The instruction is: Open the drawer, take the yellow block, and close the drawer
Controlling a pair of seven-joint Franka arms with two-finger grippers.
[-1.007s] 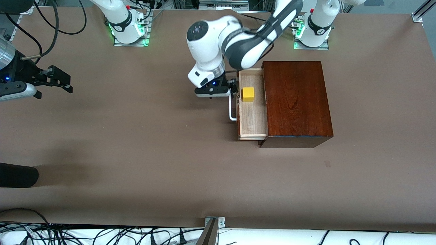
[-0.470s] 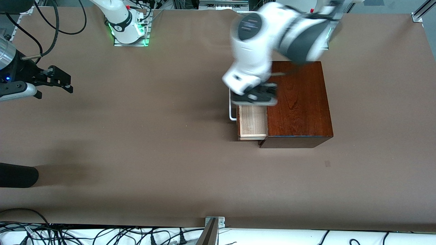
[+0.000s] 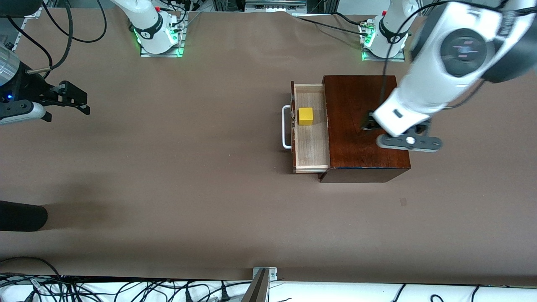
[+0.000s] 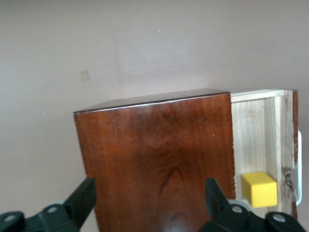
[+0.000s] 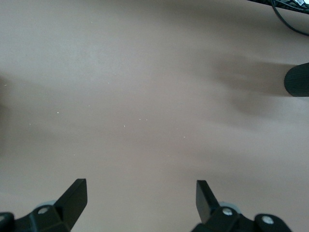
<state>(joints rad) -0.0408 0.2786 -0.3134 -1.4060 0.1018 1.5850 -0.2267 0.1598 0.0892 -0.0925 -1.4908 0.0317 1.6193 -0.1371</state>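
The dark reddish-brown wooden box (image 3: 348,126) stands toward the left arm's end of the table. Its drawer (image 3: 312,144) is pulled open and shows its pale inside and white bar handle (image 3: 285,128). The yellow block (image 3: 306,116) sits in the drawer next to the dark front. My left gripper (image 3: 407,142) is open and empty, high over the box's edge away from the drawer. The left wrist view shows the left gripper (image 4: 148,203) over the box top (image 4: 154,159), with the drawer (image 4: 253,125) and the block (image 4: 259,188) to one side. My right gripper (image 3: 84,102) is open and waits over bare table at the right arm's end; it also shows in the right wrist view (image 5: 140,198).
A black rounded object (image 3: 21,216) lies at the table's edge at the right arm's end, nearer the front camera; it also shows in the right wrist view (image 5: 297,79). Brown table surface surrounds the box. Cables run along the table's front edge (image 3: 126,289).
My left gripper has left the drawer handle, risen and swung across the box toward the left arm's end. The drawer stays open and the block shows again. The right arm has not moved.
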